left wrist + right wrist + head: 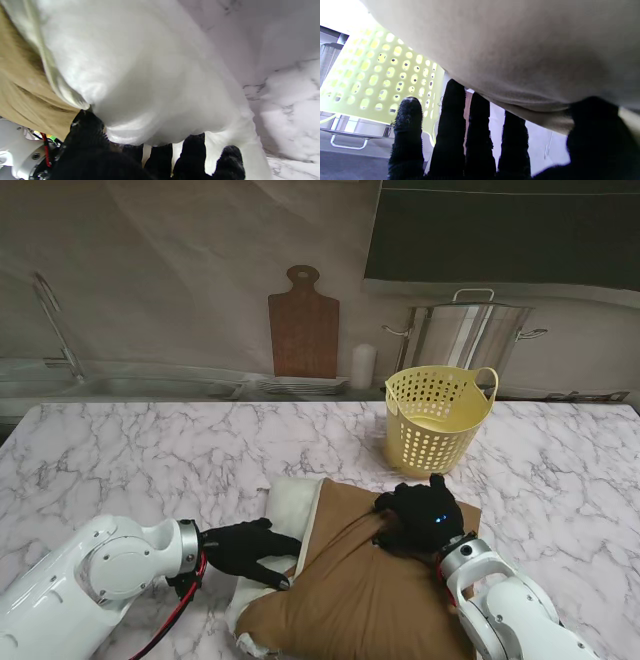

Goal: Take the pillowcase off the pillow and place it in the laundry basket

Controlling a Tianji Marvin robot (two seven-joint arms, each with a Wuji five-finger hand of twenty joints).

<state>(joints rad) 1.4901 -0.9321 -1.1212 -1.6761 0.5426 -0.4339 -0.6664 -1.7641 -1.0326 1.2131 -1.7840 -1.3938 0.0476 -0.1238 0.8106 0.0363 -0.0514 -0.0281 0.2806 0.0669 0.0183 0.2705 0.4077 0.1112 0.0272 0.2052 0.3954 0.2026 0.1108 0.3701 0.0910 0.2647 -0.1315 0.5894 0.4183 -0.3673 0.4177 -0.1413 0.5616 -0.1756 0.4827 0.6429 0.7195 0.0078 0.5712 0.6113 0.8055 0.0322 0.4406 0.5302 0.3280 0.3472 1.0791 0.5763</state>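
Left hand (250,548) reaches in from the left, fingers (191,152) pressed on the bare white pillow (290,510) end. Right hand (420,518) lies palm-down, bunching the brown pillowcase (360,590). Yellow basket (436,420) stands just beyond, on the table (150,460).

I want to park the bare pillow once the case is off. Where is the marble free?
Free: the left side of the table, from the far edge to the left hand, and the right edge past the basket. Crowded: the near middle, where the pillow, pillowcase and right hand sit.
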